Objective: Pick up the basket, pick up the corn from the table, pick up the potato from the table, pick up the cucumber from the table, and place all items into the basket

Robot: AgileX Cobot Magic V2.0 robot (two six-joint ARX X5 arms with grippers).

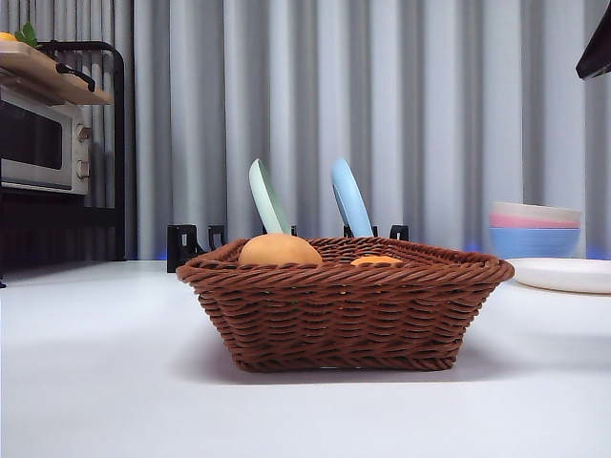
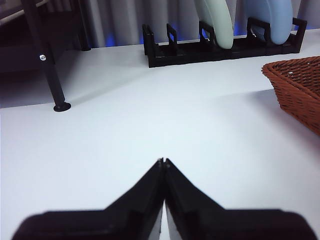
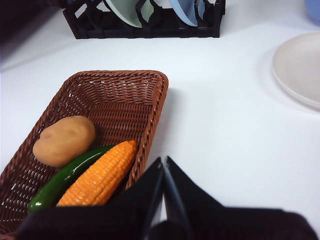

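Front view first: basket [image 1: 344, 315] sat square on the white table [image 1: 105, 382], dead centre and close up. Potato [image 1: 280, 251] poked its tan top over the braided rim on the left side; just a sliver of orange corn [image 1: 376, 260] showed to its right. Cucumber hidden below the rim here. Behind the basket, a pale green plate [image 1: 268, 197] and a blue plate [image 1: 350, 198] stood tilted in a black rack [image 1: 183, 245]. Stacked bowls [image 1: 535, 229] and a white plate [image 1: 563, 275] off to the right, a toaster oven [image 1: 43, 143] far left. Only a black tip of an arm [image 1: 597, 48] at the top right corner.

Left wrist view next: left gripper [image 2: 163, 162] hung over bare table, jaws pressed together tip to tip, gripping nothing. Just a corner of the basket [image 2: 297, 87] at the edge, well apart from the jaws. Rack [image 2: 220, 47] with both plates beyond, plus a black stand leg [image 2: 50, 75].

Right wrist view last: right gripper [image 3: 163, 162] also pinched closed and empty, poised just beside the basket's [image 3: 115, 95] long rim. Inside: potato [image 3: 64, 140] against one wall, cucumber [image 3: 65, 178] beside it, corn [image 3: 100, 175] lying alongside the cucumber and touching it, nearest the jaws. White plate [image 3: 300, 70] off to the side.
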